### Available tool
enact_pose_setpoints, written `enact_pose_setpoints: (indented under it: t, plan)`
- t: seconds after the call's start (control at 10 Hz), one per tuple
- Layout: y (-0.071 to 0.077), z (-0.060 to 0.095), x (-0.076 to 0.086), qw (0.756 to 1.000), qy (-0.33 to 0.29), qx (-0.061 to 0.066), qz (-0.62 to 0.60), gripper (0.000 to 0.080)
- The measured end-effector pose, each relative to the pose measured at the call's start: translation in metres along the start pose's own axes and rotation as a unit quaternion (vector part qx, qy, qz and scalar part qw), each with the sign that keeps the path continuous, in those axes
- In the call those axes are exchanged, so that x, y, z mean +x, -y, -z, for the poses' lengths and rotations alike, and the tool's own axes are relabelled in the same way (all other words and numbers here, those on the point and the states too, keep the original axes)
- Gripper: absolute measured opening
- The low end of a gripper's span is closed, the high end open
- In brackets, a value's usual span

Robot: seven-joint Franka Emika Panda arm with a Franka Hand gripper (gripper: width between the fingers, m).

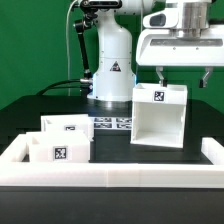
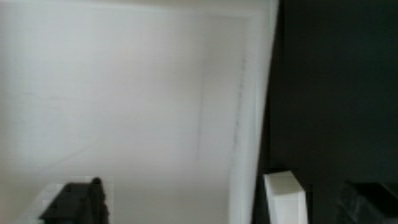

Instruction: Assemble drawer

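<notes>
Hovering just above the top edge of the drawer's big casing (image 1: 160, 118), standing on the black counter (image 1: 112, 142) at the exterior view's right. Holding the end effector (image 1: 182, 77) with its fingers spread wide apart, clamping on nothing. Finding the back tray (image 1: 65, 127) and the front tray (image 1: 55, 150) well apart from the casing, at the exterior view's left, just behind the low white border wall (image 1: 110, 175).

Probably risking a bump: coming down a bit off line and poking a fingertip onto the thin wall instead of sliding past it, tipping or pushing the light casing. Also risking a slip by pinching only the very edge.

Showing the whole layout only in the exterior view. Showing only in the wrist view a wide white face, likely the casing (image 2: 134, 100), lying between the fingers (image 2: 285, 205), with dark counter beside it
</notes>
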State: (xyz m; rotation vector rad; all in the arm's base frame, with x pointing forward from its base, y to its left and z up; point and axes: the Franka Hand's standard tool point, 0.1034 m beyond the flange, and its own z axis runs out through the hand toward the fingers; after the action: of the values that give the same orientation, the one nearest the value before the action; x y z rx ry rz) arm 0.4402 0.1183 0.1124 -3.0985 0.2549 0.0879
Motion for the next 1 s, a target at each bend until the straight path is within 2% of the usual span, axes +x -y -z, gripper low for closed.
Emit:
enact_pose_setpoints:
  t: [0.3, 0.5, 0.7, 0.8, 0.9, 1.0]
  plan:
    - [0.0003, -0.0114, -0.0028, 1.0, 0.008, -0.001, 0.002, 0.065]
    - [-0.0018, -0.0115, -0.0019, 1.0, 0.008, -0.001, 0.001, 0.065]
    - [-0.0022, -0.0115, -0.0017, 1.0, 0.008, -0.001, 0.001, 0.0404]
    - [-0.0022, -0.0115, -0.0017, 1.0, 0.008, -0.001, 0.001, 0.0404]
    - [-0.0022, -0.0115, -0.0017, 1.0, 0.008, -0.001, 0.001, 0.0204]
    - [-0.0022, -0.0115, -0.0016, 1.0, 0.008, -0.001, 0.001, 0.0079]
